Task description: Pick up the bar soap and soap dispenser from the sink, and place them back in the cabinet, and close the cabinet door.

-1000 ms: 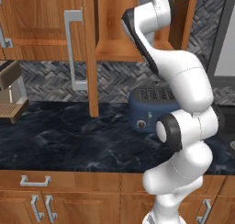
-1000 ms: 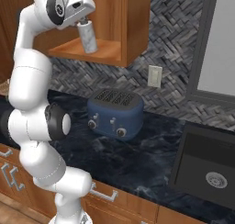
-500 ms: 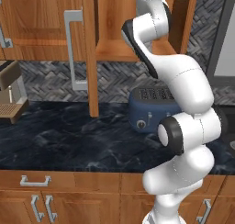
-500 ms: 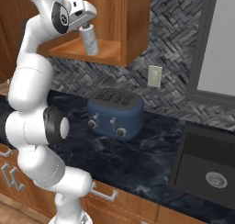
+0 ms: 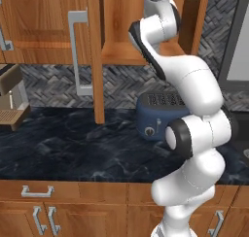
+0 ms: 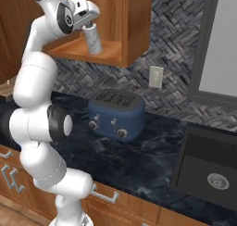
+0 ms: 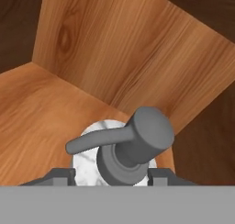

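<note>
— Soap dispenser [image 6: 94,40]: where, and how likely to handle?

— Hung just above the shelf of the cabinet [image 6: 111,53], at its open front, tilted a little, base not yet down on the wood. Judged stiff and fairly light; marbled white body probably smooth, so slippery in a loose pinch. Pump head [image 7: 140,142] and thin spout looked the weak part, best left alone. Better taken round the body just under the collar.

— And the gripper [image 6: 86,25]?

— Pinched on the dispenser high up by the collar, one finger tip [image 7: 58,176] on either side of the white body in the hand view. Looked down along the bottle onto the shelf and the back corner.

— Arm pose, from the left?

— Cabinet door [image 5: 73,46] stood open at the left. Rose from the base, folded at the elbow by the blue toaster [image 6: 115,115], then reached up and bent forward into the cabinet opening. Sink [image 6: 210,172] lay well apart, low at the right.
</note>
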You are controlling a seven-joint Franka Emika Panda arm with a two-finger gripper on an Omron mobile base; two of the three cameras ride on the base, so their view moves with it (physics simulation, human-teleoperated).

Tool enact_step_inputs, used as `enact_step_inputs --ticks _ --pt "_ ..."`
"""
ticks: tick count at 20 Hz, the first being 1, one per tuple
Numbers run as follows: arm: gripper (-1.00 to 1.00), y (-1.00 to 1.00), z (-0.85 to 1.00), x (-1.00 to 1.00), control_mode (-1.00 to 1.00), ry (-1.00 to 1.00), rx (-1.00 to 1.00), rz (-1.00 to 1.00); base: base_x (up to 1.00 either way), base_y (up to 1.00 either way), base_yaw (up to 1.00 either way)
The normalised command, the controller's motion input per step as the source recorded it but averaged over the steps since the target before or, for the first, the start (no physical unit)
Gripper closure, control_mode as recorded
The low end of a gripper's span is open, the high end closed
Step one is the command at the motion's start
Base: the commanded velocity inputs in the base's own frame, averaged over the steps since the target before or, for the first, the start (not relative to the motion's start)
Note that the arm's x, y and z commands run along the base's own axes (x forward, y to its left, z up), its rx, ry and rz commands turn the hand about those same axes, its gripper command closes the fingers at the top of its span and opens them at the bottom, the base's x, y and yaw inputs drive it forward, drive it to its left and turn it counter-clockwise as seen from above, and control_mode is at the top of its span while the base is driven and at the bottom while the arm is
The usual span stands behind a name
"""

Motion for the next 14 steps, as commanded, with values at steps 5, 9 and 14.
enact_step_inputs --ticks 5,9,14 --pt "1.0 0.0 0.0 0.38 -1.0 0.0 0.0 0.0 0.0 0.0 0.0" --pt "1.0 0.0 0.0 0.34 -1.0 0.0 0.0 0.0 0.0 0.0 0.0" --pt "1.0 0.0 0.0 0.28 -1.0 0.0 0.0 0.0 0.0 0.0 0.0"
